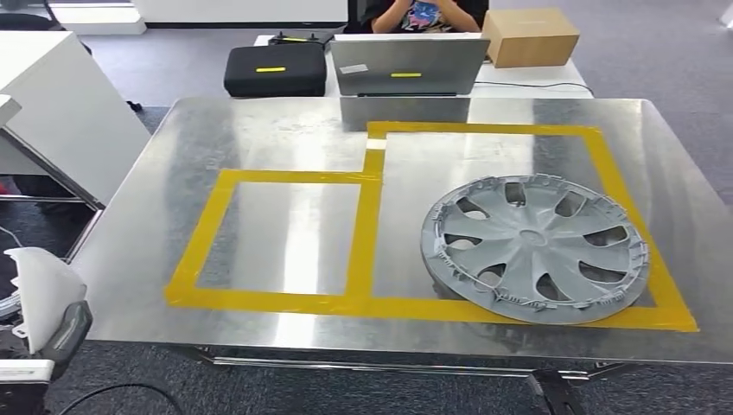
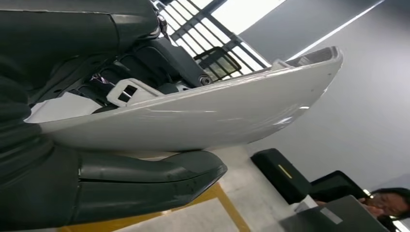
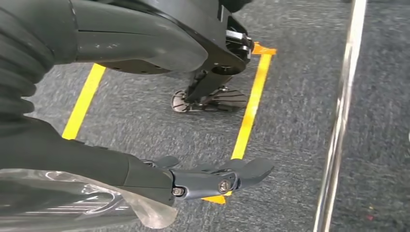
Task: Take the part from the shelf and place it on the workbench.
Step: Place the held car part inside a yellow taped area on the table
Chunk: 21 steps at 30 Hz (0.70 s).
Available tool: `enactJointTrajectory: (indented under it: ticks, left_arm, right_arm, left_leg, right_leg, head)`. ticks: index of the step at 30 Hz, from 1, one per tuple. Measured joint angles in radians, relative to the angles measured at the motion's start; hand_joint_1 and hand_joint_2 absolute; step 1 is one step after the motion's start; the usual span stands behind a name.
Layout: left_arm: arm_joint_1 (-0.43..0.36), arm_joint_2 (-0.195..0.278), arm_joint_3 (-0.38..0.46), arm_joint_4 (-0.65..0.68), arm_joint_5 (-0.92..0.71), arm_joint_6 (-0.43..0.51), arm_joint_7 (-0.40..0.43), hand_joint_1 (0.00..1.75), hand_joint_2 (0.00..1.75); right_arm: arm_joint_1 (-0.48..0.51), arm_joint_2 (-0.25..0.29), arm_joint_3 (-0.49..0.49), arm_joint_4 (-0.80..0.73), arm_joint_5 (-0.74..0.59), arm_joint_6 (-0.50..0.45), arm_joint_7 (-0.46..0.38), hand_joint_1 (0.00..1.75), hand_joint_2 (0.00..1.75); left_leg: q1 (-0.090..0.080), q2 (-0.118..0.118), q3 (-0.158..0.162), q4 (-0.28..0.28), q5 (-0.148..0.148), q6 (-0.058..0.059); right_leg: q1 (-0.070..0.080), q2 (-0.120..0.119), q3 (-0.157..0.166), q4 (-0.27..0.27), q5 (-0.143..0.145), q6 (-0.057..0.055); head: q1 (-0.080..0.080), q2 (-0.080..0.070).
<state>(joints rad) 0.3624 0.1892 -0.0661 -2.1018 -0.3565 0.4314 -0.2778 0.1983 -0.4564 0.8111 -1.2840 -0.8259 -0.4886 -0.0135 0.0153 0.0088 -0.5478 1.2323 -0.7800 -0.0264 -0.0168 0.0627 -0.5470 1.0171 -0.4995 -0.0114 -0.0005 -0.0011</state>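
The part is a white curved shell (image 1: 39,290) at the lower left, just off the workbench's near-left corner. My left hand (image 1: 62,335) grips it, with the dark thumb under the shell. Up close, the white part (image 2: 203,113) lies between the thick thumb (image 2: 145,181) and the fingers behind it. The steel workbench (image 1: 285,147) carries two yellow taped boxes; the left box (image 1: 285,238) is bare. My right hand (image 3: 72,150) hangs over the carpet with fingers (image 3: 217,179) stretched out and nothing held.
A grey wheel cover (image 1: 534,246) lies in the right taped box. Behind the bench are a laptop (image 1: 406,65), a black case (image 1: 275,69), a cardboard box (image 1: 529,36) and a seated person (image 1: 423,13). A white cabinet (image 1: 52,95) stands at left.
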Motion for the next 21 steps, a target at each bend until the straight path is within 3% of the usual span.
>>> enactJointTrajectory:
  ticks: [1, 3, 4, 5, 7, 9, 11, 12, 13, 14, 16, 21]
  left_arm:
    - [-0.002, 0.002, -0.001, 0.002, 0.000, 0.000, 0.001, 1.75, 1.75]
    - [-0.003, 0.005, -0.002, 0.006, -0.005, -0.001, 0.003, 1.75, 1.75]
    - [-0.003, 0.007, -0.003, 0.008, -0.010, -0.003, 0.004, 1.75, 1.75]
    - [-0.004, 0.010, -0.005, 0.010, -0.016, -0.005, 0.004, 1.75, 1.75]
    - [-0.011, 0.018, -0.010, 0.012, -0.029, -0.011, 0.006, 1.75, 1.75]
    - [-0.021, 0.024, -0.016, 0.012, -0.039, -0.016, 0.009, 1.75, 1.75]
    - [-0.027, 0.028, -0.021, 0.013, -0.047, -0.017, 0.010, 1.75, 1.75]
    - [-0.028, 0.030, -0.023, 0.014, -0.050, -0.017, 0.011, 1.75, 1.75]
    - [-0.031, 0.031, -0.024, 0.015, -0.052, -0.017, 0.011, 1.75, 1.75]
    - [-0.033, 0.033, -0.025, 0.015, -0.053, -0.017, 0.011, 1.75, 1.75]
    - [-0.035, 0.036, -0.026, 0.016, -0.053, -0.016, 0.012, 1.75, 1.75]
    - [-0.035, 0.041, -0.030, 0.016, -0.054, -0.011, 0.012, 1.75, 1.75]
  right_arm:
    - [0.000, 0.000, 0.000, 0.000, 0.000, 0.000, 0.000, 0.00, 1.75]
    - [0.001, 0.000, 0.001, 0.000, -0.003, 0.000, 0.000, 0.00, 1.75]
    - [0.000, 0.000, 0.001, -0.001, -0.005, 0.000, -0.001, 0.00, 1.75]
    - [0.001, 0.000, 0.001, -0.001, -0.006, 0.000, -0.002, 0.00, 1.75]
    - [0.002, 0.000, 0.001, -0.002, -0.007, 0.001, -0.005, 0.00, 1.75]
    - [0.005, 0.000, 0.001, -0.002, -0.008, 0.007, -0.009, 0.00, 1.75]
    - [0.003, 0.000, 0.001, -0.002, -0.006, 0.014, -0.016, 0.00, 1.75]
    - [0.001, 0.000, 0.001, -0.002, -0.005, 0.018, -0.020, 0.00, 1.75]
    - [0.001, 0.000, 0.002, -0.001, -0.004, 0.020, -0.022, 0.00, 1.75]
    - [0.000, 0.000, 0.002, 0.000, -0.004, 0.022, -0.023, 0.00, 1.75]
    - [0.000, 0.000, 0.003, 0.000, -0.004, 0.024, -0.024, 0.00, 1.75]
    - [-0.003, 0.000, 0.003, 0.000, -0.004, 0.031, -0.030, 0.00, 1.75]
  left_leg:
    - [0.001, -0.004, -0.015, -0.039, 0.029, -0.002]
    - [0.005, -0.039, -0.028, -0.141, 0.178, -0.003]
    - [0.005, -0.057, -0.030, -0.177, 0.236, 0.000]
    - [0.004, -0.070, -0.031, -0.197, 0.274, 0.003]
    - [0.000, -0.066, -0.026, -0.206, 0.280, 0.016]
    - [0.000, -0.056, -0.016, -0.219, 0.298, 0.025]
    - [-0.004, -0.049, -0.009, -0.221, 0.305, 0.024]
    - [-0.008, -0.048, -0.007, -0.219, 0.301, 0.022]
    - [-0.010, -0.046, -0.005, -0.217, 0.299, 0.025]
    - [-0.011, -0.045, -0.004, -0.217, 0.296, 0.029]
    - [-0.013, -0.044, -0.003, -0.216, 0.292, 0.035]
    - [-0.015, -0.044, -0.004, -0.216, 0.287, 0.041]
  right_leg:
    - [-0.003, 0.014, 0.015, 0.000, -0.010, 0.003]
    - [-0.008, 0.042, 0.035, -0.001, -0.030, 0.012]
    - [-0.009, 0.055, 0.038, -0.002, -0.039, 0.020]
    - [-0.010, 0.066, 0.039, -0.005, -0.048, 0.029]
    - [-0.011, 0.083, 0.043, -0.015, -0.057, 0.047]
    - [-0.009, 0.051, 0.047, -0.011, -0.066, 0.052]
    - [-0.006, 0.007, 0.052, -0.012, -0.058, 0.028]
    - [-0.006, -0.001, 0.055, -0.019, -0.052, 0.020]
    - [-0.007, 0.000, 0.057, -0.028, -0.043, 0.018]
    - [-0.008, -0.001, 0.056, -0.030, -0.045, 0.029]
    - [-0.010, -0.003, 0.058, -0.038, -0.046, 0.040]
    - [-0.012, -0.006, 0.062, -0.043, -0.049, 0.048]
  head:
    - [0.000, 0.000]
    - [-0.003, 0.000]
    - [-0.006, 0.000]
    - [-0.010, 0.000]
    - [-0.014, 0.000]
    - [-0.011, 0.000]
    - [-0.004, 0.000]
    - [-0.001, 0.000]
    - [0.001, 0.000]
    - [0.000, 0.000]
    - [0.001, 0.000]
    - [0.001, 0.000]
